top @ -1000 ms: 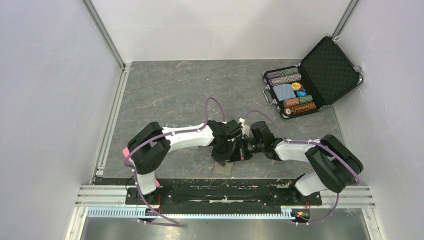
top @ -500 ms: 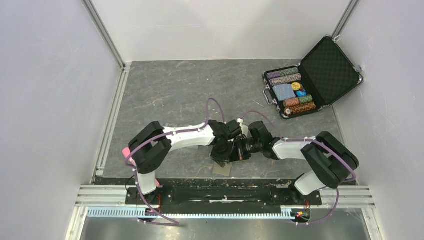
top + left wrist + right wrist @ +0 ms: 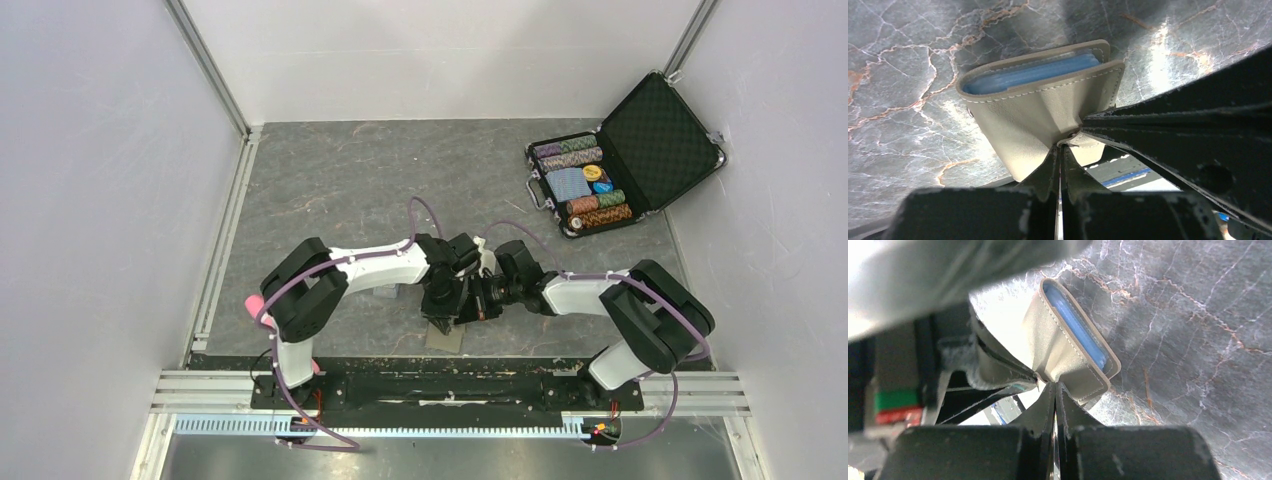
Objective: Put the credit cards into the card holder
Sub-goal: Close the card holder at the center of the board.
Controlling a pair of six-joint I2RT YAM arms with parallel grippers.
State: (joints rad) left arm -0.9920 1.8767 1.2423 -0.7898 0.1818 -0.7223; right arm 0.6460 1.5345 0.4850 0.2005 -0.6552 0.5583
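Over marbled table (image 3: 898, 75), left end effector (image 3: 1060, 146) and right end effector (image 3: 1054, 386) pinch card holder (image 3: 1033, 105), its blue inside visible.

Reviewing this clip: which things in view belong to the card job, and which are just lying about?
Part of the job: card holder, pinched by the shut left pincer and right pincer; credit cards not clearly visible.
Lying about: open poker-chip case far right, with its chips and blue deck.
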